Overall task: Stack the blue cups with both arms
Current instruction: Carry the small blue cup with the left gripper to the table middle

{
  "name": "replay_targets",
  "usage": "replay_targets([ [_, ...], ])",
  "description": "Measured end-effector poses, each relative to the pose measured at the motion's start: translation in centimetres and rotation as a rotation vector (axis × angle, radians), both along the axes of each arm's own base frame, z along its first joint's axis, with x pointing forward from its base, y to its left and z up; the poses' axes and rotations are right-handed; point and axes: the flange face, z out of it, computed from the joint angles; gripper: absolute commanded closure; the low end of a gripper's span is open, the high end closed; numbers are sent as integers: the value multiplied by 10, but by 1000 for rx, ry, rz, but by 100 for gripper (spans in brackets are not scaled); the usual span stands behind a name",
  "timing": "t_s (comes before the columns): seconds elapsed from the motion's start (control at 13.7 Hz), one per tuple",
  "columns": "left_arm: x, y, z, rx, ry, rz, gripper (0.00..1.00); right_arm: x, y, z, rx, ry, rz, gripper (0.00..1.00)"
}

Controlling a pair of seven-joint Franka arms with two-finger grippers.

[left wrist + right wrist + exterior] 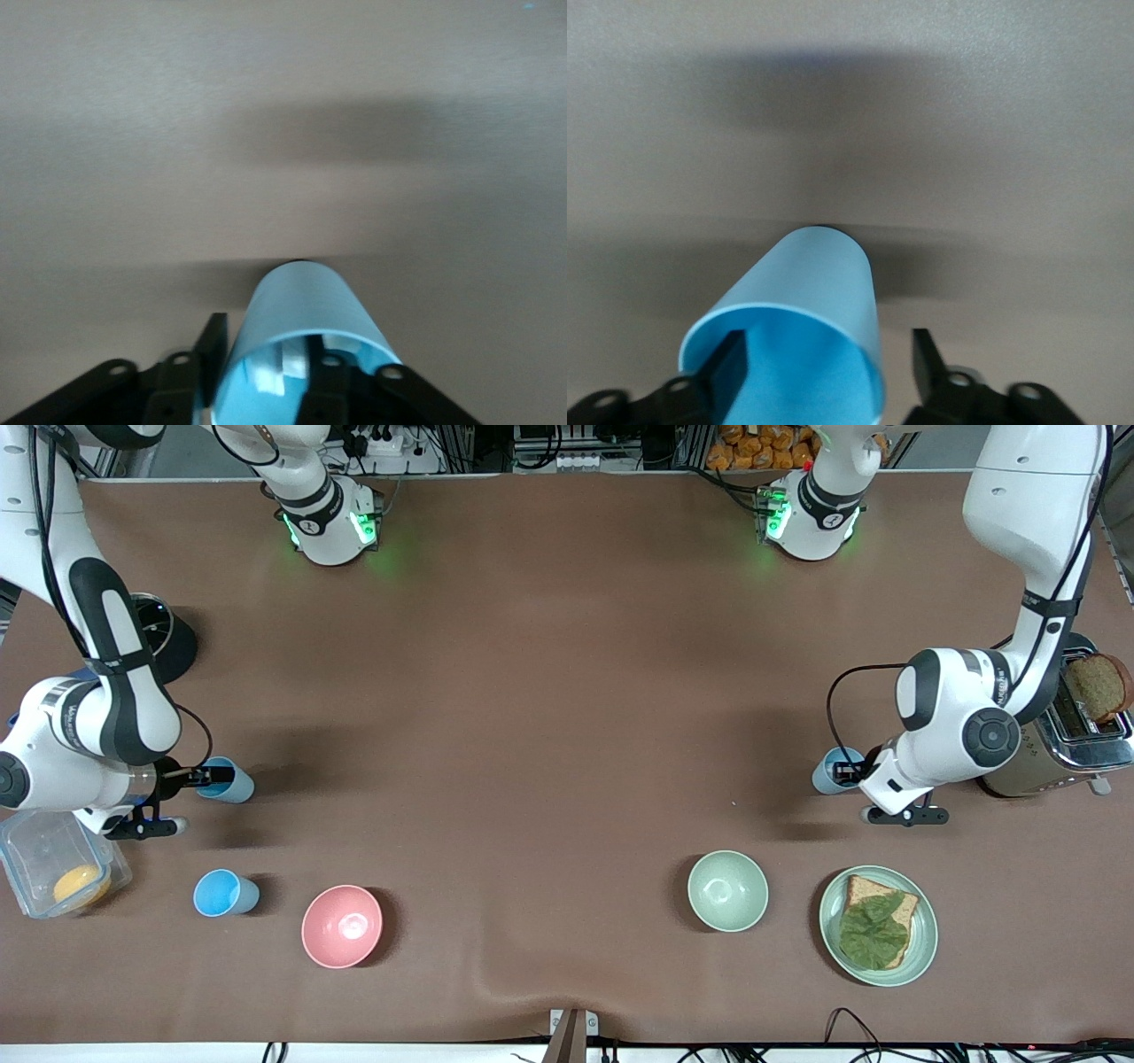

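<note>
Cups [228, 780] [831, 771] stand upright, rims up, at both tools [205, 778] [852, 771].

Brown table [549, 691] carries cups [226, 893], bowls [342, 926], plate [877, 926].

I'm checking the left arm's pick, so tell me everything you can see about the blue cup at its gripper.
The blue cup is a small, handleless, slightly tapered tumbler that looks like smooth plastic, pale blue outside and brighter blue inside. It stands upright on the brown table, toward the left arm's end, beside the toaster and farther from the front camera than the pale green bowl. The left gripper straddles its rim, one finger inside the cup and the other outside the wall.
</note>
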Motion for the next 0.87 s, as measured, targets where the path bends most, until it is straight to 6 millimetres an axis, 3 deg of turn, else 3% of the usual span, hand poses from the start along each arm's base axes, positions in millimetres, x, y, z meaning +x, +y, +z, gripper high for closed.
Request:
replay_targets([
  [0.22, 0, -21, 8, -13, -10, 8, 100, 1, 0, 1, -2, -4, 10, 100],
  [0.36, -4, -59, 19, -29, -21, 59, 100, 6, 2, 6, -6, -17, 35, 100],
  [0.66, -26, -169, 45, -76, -26, 171, 100, 19, 21, 17, -10, -45, 80, 100],
  [0.87, -54, -262, 60, -87, -27, 259, 100, 22, 23, 21, -12, -54, 87, 100],
])
